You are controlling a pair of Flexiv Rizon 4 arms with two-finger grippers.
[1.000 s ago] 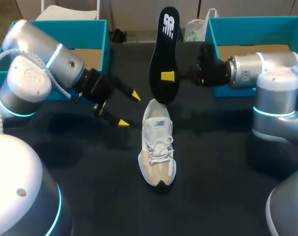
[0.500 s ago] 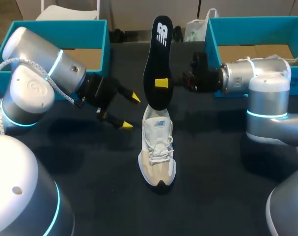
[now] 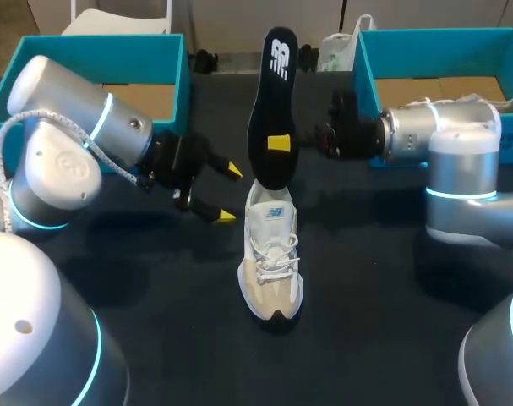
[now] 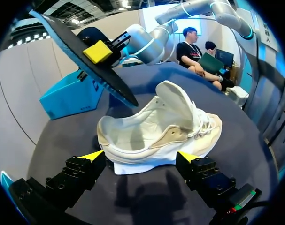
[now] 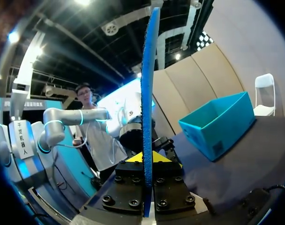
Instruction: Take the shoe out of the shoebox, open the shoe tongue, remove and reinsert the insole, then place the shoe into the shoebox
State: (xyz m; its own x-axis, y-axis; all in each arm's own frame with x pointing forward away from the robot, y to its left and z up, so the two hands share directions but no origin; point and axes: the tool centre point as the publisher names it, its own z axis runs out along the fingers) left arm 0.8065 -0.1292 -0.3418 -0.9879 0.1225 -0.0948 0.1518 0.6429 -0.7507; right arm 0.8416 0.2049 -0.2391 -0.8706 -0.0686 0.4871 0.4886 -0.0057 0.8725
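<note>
A white and beige shoe (image 3: 271, 254) stands mid-table with its toe toward the front edge and its tongue pulled up. My right gripper (image 3: 279, 142) is shut on a black insole (image 3: 269, 110), held upright with its lower tip at the shoe's heel opening. My left gripper (image 3: 229, 193) hangs open just left of the heel. In the left wrist view the shoe (image 4: 165, 126) lies just ahead of the open left gripper (image 4: 141, 155), and the insole (image 4: 86, 61) slants above its heel. The right wrist view shows the insole (image 5: 149, 93) edge-on, clamped in the right gripper (image 5: 149, 157).
A teal shoebox (image 3: 146, 46) stands at the back left behind my left arm. A second teal shoebox (image 3: 425, 38) stands at the back right behind my right arm. The shoe rests on a dark tabletop (image 3: 366, 321).
My right arm shifted the insole slightly left, bringing its lower tip over the shoe's heel. My left gripper edged closer to the shoe, still open.
</note>
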